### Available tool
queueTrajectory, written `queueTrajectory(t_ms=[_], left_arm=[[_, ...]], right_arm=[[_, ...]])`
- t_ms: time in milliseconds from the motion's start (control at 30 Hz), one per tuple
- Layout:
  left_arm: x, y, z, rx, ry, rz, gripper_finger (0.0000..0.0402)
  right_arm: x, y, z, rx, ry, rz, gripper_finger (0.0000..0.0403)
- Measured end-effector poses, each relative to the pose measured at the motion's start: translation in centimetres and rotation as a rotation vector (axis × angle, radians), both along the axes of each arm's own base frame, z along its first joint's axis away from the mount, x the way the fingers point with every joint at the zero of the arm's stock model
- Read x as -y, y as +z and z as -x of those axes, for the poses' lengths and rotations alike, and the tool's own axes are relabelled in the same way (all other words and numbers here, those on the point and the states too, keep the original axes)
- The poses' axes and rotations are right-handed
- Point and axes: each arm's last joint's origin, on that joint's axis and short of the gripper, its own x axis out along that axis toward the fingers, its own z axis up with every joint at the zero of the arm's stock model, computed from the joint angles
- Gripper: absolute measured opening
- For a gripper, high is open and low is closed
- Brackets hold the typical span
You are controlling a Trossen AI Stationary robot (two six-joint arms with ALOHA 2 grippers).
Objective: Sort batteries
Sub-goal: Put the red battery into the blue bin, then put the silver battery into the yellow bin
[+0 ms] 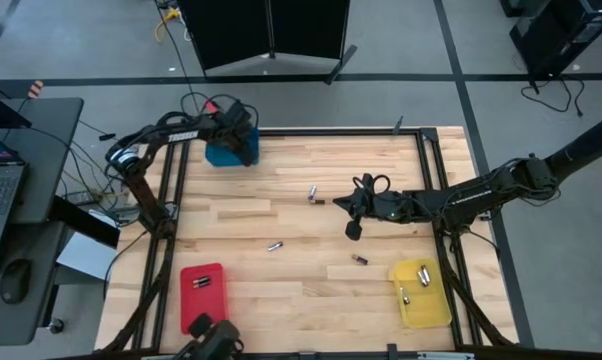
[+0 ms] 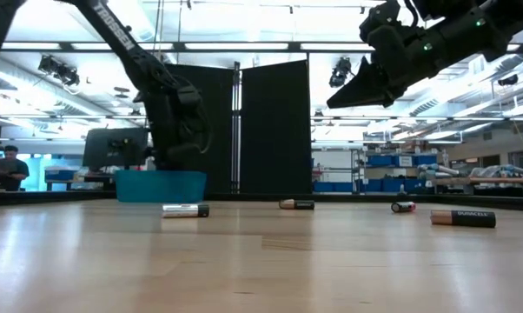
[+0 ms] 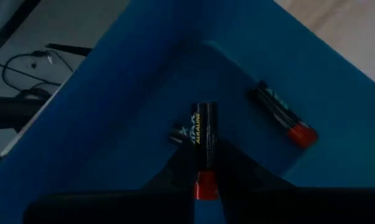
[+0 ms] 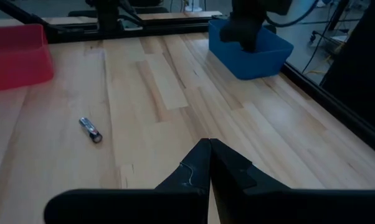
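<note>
1. The left gripper (image 3: 203, 177) hung inside the blue tray (image 1: 224, 153) at the table's far left corner, its jaws clamped on a black battery (image 3: 205, 138) with a red end. Two more cells already lay on the tray floor: a black one with a red tip (image 3: 282, 116) and a small one (image 3: 177, 134) just beside the held cell.

2. The right gripper (image 1: 354, 228) hovered above the middle of the table (image 1: 281, 215), raised well clear of the wood in the low view, its jaws together and holding nothing.

3. Loose batteries lay scattered on the table: two close together just beyond the centre, one (image 1: 359, 259) left of centre, one to the right and closer to the near edge. The red tray (image 1: 203, 293) at the near left corner and the yellow tray (image 1: 421, 293) at the near right corner each held some cells.

4. Risk, as I judged it: released from a height, the held cell could bounce or roll against the tray wall, or land on the small cell beside it.

5. Risk: the loose cells were round and lay flat, so a closed or off-centre right gripper coming down could nudge one and send it rolling towards the table's edge.

6. Risk: the cells looked alike from above, so one could be dropped into the wrong tray.
</note>
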Motion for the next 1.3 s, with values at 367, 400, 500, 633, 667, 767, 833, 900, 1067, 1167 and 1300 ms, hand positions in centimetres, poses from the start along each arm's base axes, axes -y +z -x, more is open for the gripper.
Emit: queueTrajectory(t_ms=[367, 400, 500, 633, 667, 767, 833, 900, 1067, 1167, 1300], left_arm=[[-0.9, -1.3, -0.8, -0.037, 0.019, 0.035, 0.0059], [-0.9, -1.3, -0.8, -0.038, 0.015, 0.034, 0.0064], [-0.9, -1.1, -0.8, -0.040, 0.008, 0.030, 0.0077], [-0.8, -0.3, -0.7, -0.018, 0.005, 0.004, 0.0083], [-0.8, 0.0, -0.7, -0.013, 0.004, -0.003, 0.0083], [-0.6, 0.9, -0.6, 0.002, -0.001, -0.023, 0.0085], [-0.5, 1.5, -0.4, 0.014, -0.003, -0.038, 0.0086], [-0.3, 2.2, -0.3, 0.028, -0.004, -0.055, 0.0087], [0.0, 3.7, 0.0, 0.060, -0.005, -0.093, 0.0101], [0.1, 4.0, 0.1, 0.062, -0.006, -0.098, 0.0117], [0.2, 3.4, 0.1, 0.036, -0.031, -0.085, 0.0135]], right_arm=[[0.0, -0.4, 0.2, -0.042, -0.005, -0.012, 0.0020], [0.0, -0.4, 0.2, -0.042, -0.005, -0.012, 0.0020], [0.0, -0.4, 0.2, -0.041, -0.005, -0.013, 0.0020], [0.0, -0.4, 0.2, -0.041, -0.006, -0.012, 0.0020], [0.0, -0.4, 0.2, -0.041, -0.007, -0.012, 0.0020], [0.0, -0.4, 0.2, -0.040, -0.007, -0.012, 0.0020], [0.0, -0.4, 0.2, -0.041, -0.006, -0.011, 0.0020], [0.0, -0.4, 0.2, -0.044, -0.006, -0.010, 0.0022], [0.0, -0.4, 0.2, -0.045, -0.006, -0.010, 0.0034], [0.0, -0.4, 0.2, -0.045, -0.006, -0.010, 0.0046], [0.0, -0.4, 0.2, -0.045, -0.006, -0.010, 0.0058]])
